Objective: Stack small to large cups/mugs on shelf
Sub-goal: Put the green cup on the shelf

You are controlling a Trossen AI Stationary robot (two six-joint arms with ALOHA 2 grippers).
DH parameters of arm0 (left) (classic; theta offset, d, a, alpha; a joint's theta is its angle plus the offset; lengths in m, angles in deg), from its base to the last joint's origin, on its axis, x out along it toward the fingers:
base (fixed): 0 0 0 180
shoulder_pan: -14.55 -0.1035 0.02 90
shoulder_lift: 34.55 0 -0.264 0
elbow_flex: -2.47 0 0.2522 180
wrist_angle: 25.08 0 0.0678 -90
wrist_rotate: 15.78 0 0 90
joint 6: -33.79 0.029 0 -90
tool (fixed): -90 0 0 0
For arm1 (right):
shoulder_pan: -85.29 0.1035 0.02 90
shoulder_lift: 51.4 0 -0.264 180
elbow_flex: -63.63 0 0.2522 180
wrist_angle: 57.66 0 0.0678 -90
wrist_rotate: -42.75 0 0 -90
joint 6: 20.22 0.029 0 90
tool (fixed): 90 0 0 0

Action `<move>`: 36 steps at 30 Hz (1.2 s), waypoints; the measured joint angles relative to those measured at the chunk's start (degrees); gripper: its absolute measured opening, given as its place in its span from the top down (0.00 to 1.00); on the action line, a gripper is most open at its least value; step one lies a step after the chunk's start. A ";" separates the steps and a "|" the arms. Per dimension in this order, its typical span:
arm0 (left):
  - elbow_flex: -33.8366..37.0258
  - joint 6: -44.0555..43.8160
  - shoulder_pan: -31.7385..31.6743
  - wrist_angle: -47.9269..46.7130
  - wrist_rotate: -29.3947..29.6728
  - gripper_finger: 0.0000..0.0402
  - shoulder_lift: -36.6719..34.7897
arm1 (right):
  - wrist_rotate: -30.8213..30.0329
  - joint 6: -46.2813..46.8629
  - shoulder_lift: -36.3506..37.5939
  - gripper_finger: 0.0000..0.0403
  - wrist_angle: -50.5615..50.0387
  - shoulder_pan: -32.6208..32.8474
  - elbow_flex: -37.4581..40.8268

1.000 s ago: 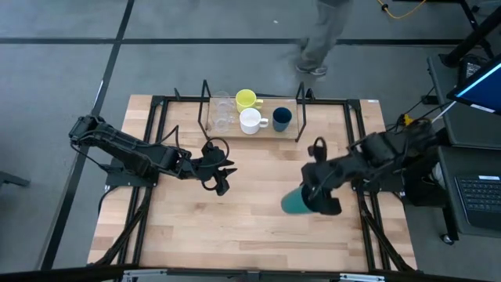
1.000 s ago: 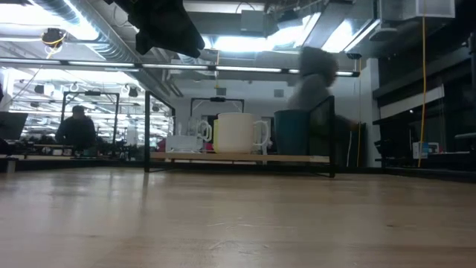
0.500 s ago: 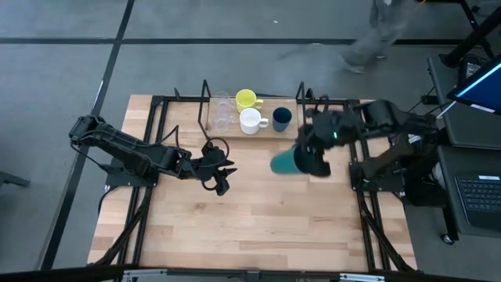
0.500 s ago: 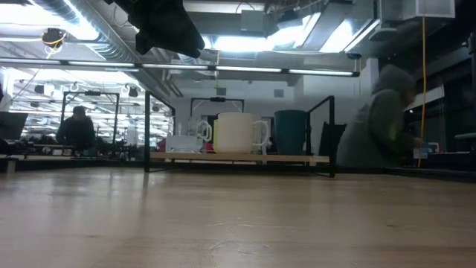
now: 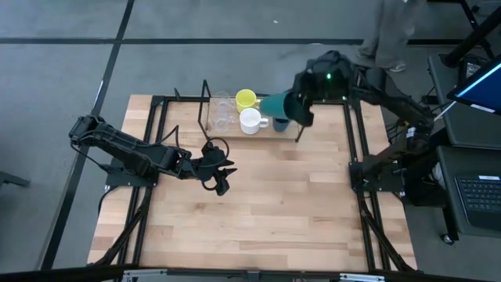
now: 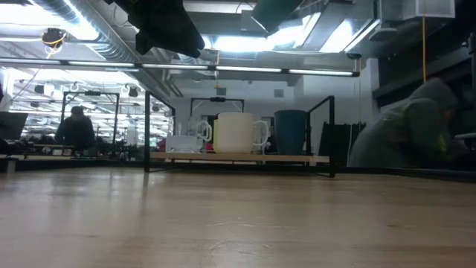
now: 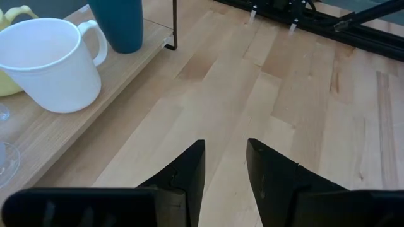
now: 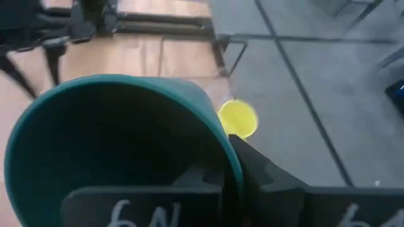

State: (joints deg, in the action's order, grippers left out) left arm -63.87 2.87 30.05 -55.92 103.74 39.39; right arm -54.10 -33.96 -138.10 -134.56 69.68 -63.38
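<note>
My right gripper is shut on the dark green cup, high above the right end of the shelf. On the narrow wooden board stand two clear glass cups, the yellow mug, the white mug and the dark blue cup, which the green cup partly covers. In the low view the green cup shows at the top edge, above the shelf. My left gripper waits open over the table's middle, near the shelf's front; its wrist view shows the white mug and the blue cup. My right gripper holds the green cup by its rim, one finger inside the cup and the other finger outside its wall. The cup is lifted clear and lies tipped on its side, its mouth toward the gripper and its base toward the table's left.
A thin black wire frame stands at the shelf's left end, another at its right end under the gripper. Black rails run along the table's sides. A person stands beyond the far right corner. Bare tabletop lies nearer.
My right gripper has carried the green cup from the table's near right up and toward the far edge, to a spot over the shelf's right end. The cup now points its base toward the left. A person behind the table has walked toward the right.
</note>
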 joint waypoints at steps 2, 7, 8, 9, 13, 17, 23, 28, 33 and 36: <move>0.00 -0.04 0.00 0.02 0.00 0.73 0.00 | 2.23 -2.41 -0.03 0.98 1.76 -2.66 0.00; 0.00 -0.44 0.00 0.02 -0.02 0.73 0.00 | 4.78 -8.44 -1.72 0.98 3.95 -8.85 0.00; 0.00 -0.46 0.01 0.02 -0.05 0.73 0.00 | 5.16 -9.05 -2.43 0.98 4.32 -9.96 0.00; 0.00 -0.46 0.00 0.04 -0.28 0.73 0.00 | 5.41 -9.28 -3.14 0.98 4.42 -11.06 0.00; 0.00 -0.46 0.02 0.04 -0.72 0.73 0.00 | 5.52 -11.35 -6.20 0.98 4.51 -15.44 0.00; 0.00 -0.46 0.02 0.04 -0.72 0.73 0.00 | 5.48 -12.25 -9.36 0.98 5.34 -19.46 0.00; 0.00 -0.47 0.02 0.06 -0.70 0.73 0.00 | 5.43 -15.66 -13.52 0.98 9.83 -25.61 0.00; 0.00 -0.46 0.02 0.04 -0.36 0.73 0.00 | 5.39 -19.62 -17.24 0.98 13.44 -29.43 0.00; 0.00 0.35 0.02 0.04 -0.18 0.73 0.00 | 5.41 -22.50 -21.76 0.98 13.65 -31.07 0.00; 0.00 1.30 0.00 0.06 -0.14 0.73 0.00 | 5.44 -22.72 -23.80 0.98 13.68 -31.29 0.00</move>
State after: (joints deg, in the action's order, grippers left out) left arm -63.87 4.17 30.05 -55.86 103.60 39.39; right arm -48.66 -56.68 -161.90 -120.88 38.39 -63.38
